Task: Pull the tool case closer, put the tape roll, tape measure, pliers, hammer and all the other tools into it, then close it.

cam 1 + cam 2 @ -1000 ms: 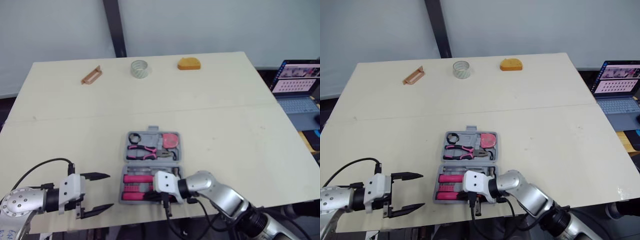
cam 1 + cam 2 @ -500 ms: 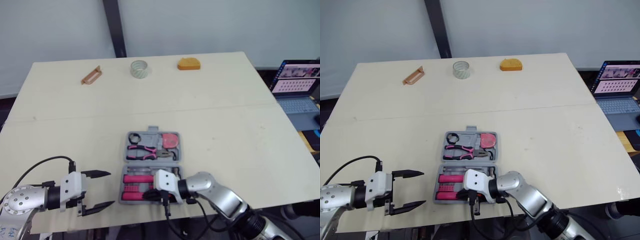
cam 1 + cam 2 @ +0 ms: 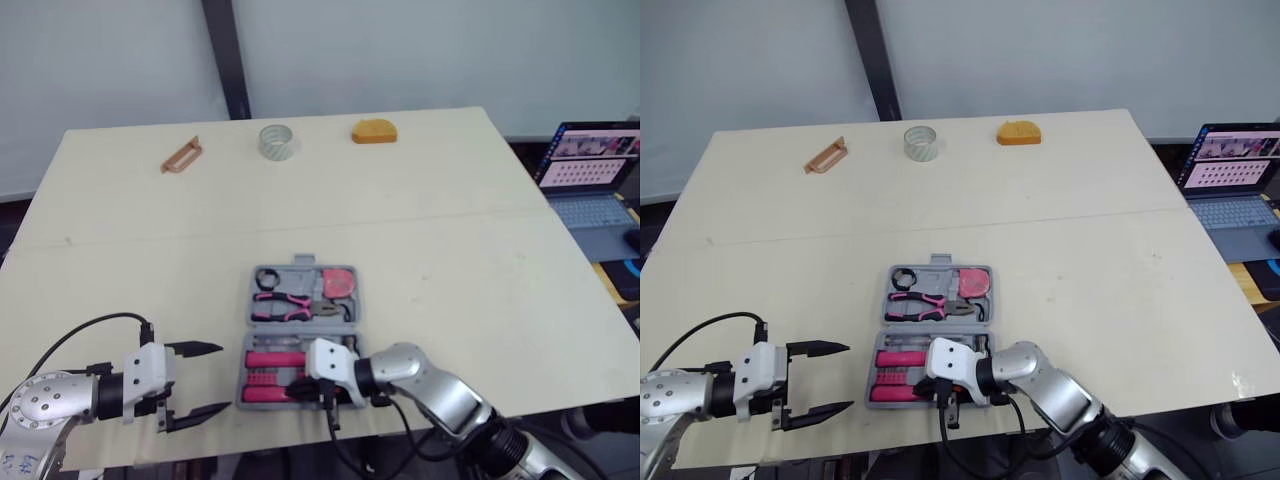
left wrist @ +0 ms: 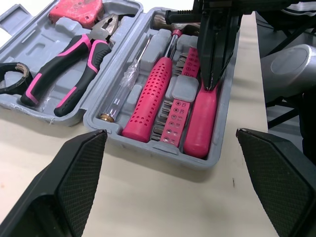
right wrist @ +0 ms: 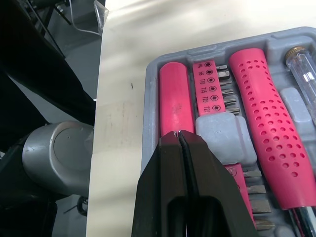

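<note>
Nothing much moved: tool case (image 3: 304,261) and both arms sit as they did a second ago (the slight whole-frame drift is the camera). Case lies open at the near table edge, centre.

Left gripper (image 3: 224,377) hovers just beside the case's left side, fingers spread wide, holding nothing. Right gripper (image 5: 178,134) has its fingers pressed together with nothing between them, tips over the smooth pink handle (image 5: 175,108) in the near half.

Handling, my guess: stiff moulded plastic loaded with steel, so fairly heavy but should slide on the smooth top. Grab or hook the near wall, not the loose tools. The hinged far half may flop when it is closed.

Counts:
- 1 case
- 1 pliers (image 3: 295,304)
- 1 black ring (image 3: 269,277)
- 1 red piece (image 3: 341,282), likely a tape measure
- 1 perforated pink handle (image 5: 261,113)
- 1 bit strip (image 5: 210,81)
- 1 clear-handled screwdriver (image 4: 123,94)

Not yet in, along the far edge and well apart from the case:
- 1 tape roll (image 3: 277,142), light; pinch its wall
- 1 orange lump (image 3: 374,131)
- 1 tan bracket (image 3: 181,154)
</note>
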`<control>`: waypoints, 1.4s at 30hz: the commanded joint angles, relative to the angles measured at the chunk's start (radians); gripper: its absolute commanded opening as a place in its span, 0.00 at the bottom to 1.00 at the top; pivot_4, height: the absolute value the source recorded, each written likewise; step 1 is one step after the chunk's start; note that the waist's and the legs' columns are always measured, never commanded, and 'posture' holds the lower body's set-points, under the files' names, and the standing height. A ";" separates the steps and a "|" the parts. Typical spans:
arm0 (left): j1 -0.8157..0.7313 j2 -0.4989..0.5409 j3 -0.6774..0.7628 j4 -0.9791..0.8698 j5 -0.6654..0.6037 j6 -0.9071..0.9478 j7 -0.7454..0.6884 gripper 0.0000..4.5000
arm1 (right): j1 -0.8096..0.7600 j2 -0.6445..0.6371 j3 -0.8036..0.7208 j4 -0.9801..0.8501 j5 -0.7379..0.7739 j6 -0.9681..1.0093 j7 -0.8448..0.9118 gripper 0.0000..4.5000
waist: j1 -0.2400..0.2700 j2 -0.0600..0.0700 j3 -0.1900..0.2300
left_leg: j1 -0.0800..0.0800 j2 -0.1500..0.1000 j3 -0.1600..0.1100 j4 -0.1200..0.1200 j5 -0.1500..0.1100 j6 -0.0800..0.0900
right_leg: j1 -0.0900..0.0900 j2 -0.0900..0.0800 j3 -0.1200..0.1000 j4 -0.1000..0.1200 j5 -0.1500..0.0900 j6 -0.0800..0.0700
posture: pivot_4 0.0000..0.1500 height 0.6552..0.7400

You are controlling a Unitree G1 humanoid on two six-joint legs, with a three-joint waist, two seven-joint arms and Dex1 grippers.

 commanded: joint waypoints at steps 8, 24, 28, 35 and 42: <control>0.004 0.002 0.002 -0.038 -0.009 0.013 0.002 1.00 | 0.017 -0.047 0.112 0.132 -0.148 0.083 -0.015 0.02 | 0.000 0.004 -0.012 | 0.004 0.004 0.000 0.000 -0.002 -0.002 | 0.003 0.004 0.000 0.000 -0.002 -0.003 | 1.00 1.00; -0.059 0.000 -0.022 0.001 0.003 0.019 0.020 1.00 | 0.000 -0.005 -0.087 0.002 0.029 -0.004 0.029 0.02 | 0.001 0.010 -0.026 | 0.005 0.008 0.000 0.000 -0.003 -0.005 | 0.004 0.008 0.000 -0.001 -0.003 -0.006 | 1.00 1.00; -0.093 -0.005 -0.022 0.023 -0.001 0.029 0.033 1.00 | -0.031 -0.015 -0.252 -0.169 0.215 0.118 0.056 0.02 | 0.002 0.010 -0.021 | 0.002 0.008 0.000 0.001 -0.003 -0.005 | 0.002 0.008 0.000 -0.001 -0.003 -0.006 | 1.00 1.00; -0.141 -0.019 -0.028 0.077 0.004 0.044 0.063 1.00 | -0.034 -0.087 -0.449 -0.244 0.359 0.236 0.037 0.02 | 0.002 0.007 -0.017 | 0.002 0.009 0.001 0.000 -0.004 -0.005 | 0.001 0.009 0.000 -0.001 -0.003 -0.006 | 1.00 1.00; -0.193 -0.043 -0.022 0.158 0.006 0.071 0.117 0.95 | 0.059 -0.191 -0.559 -0.164 0.313 0.184 0.011 0.00 | 0.003 0.004 -0.013 | 0.002 0.009 0.003 0.000 -0.004 -0.005 | 0.000 0.009 0.001 -0.001 -0.003 -0.006 | 1.00 1.00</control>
